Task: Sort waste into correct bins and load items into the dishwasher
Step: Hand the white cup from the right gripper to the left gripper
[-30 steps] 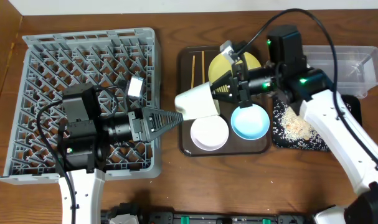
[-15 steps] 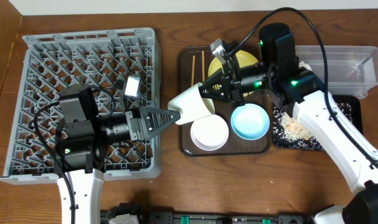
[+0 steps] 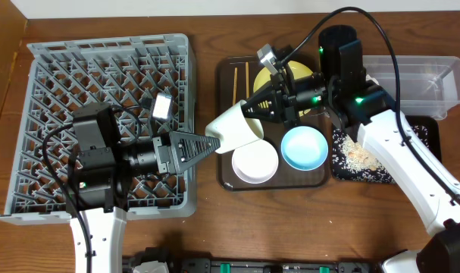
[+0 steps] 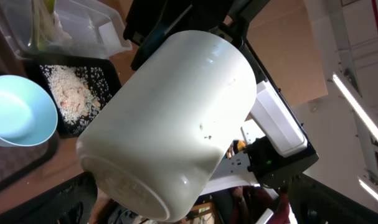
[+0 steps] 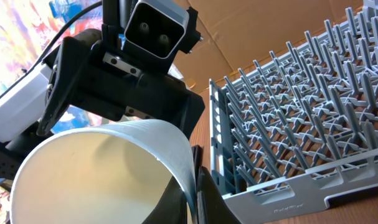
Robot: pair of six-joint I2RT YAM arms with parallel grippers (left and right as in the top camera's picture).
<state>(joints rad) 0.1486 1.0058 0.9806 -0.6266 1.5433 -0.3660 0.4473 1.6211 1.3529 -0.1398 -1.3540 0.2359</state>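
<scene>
My right gripper [image 3: 249, 112] is shut on the rim of the small white cup [image 3: 233, 129] and holds it on its side in the air between the dishwasher rack [image 3: 108, 68] and the brown tray [image 3: 223, 83]. In the right wrist view the two fingers pinch the cup's wall [image 5: 101, 174] at my right gripper [image 5: 196, 186]. My left gripper [image 3: 211, 142] is open, with its jaws on either side of the cup's base [image 4: 176, 118]; I cannot tell if they touch it. Chopsticks [image 3: 235, 80], the yellow plate [image 3: 304, 76], the white bowl [image 3: 255, 163] and the light blue bowl [image 3: 304, 148] lie on the tray.
The black tray [image 3: 343, 173] right of the serving tray holds rice scraps [image 3: 358, 158]. Behind it stands the clear tub [image 3: 419, 83]. The rack's grey pegs [image 5: 301, 124] fill the table's left side. The left arm's body lies over the rack's front right part.
The right gripper has carried the cup a little to the left, toward the open left gripper. The left arm has barely moved.
</scene>
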